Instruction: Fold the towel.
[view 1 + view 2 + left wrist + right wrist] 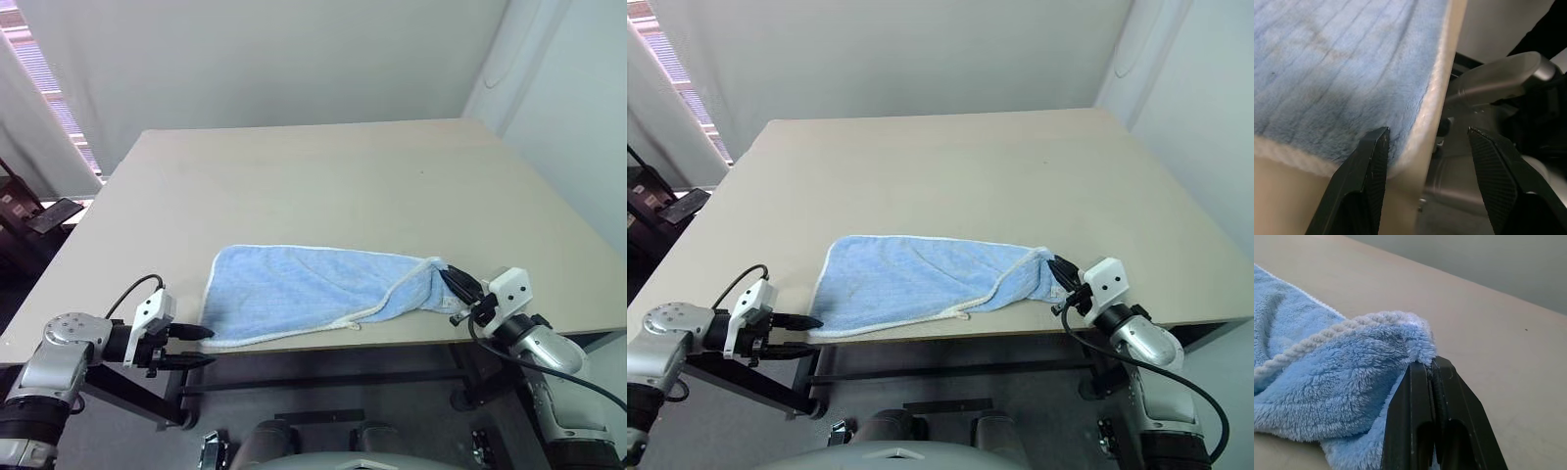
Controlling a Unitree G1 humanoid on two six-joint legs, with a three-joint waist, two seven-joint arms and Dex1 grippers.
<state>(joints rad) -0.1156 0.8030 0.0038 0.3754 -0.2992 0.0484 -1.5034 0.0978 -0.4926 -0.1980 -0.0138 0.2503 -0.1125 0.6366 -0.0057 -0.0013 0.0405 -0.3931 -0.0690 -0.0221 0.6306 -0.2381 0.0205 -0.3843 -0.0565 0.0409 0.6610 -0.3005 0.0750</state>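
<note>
Risk at table point(323, 186) front edge: left gripper point(201, 347), jaws parted and empty, level with towel point(304, 292) corner, one finger point(1369, 166) over cloth, other past table edge. Likely to close on table lip with the cloth, or miss the corner.

Right gripper point(456, 285) pinched tight on opposite towel end point(1415, 345); any pull could drag cloth off edge.

Towel flat along front edge, bunched toward right gripper.

Silver-grey arms end in white wrist blocks; each gripper point(204, 347) has ribbed black fingers point(1366, 181) and black cables.
</note>
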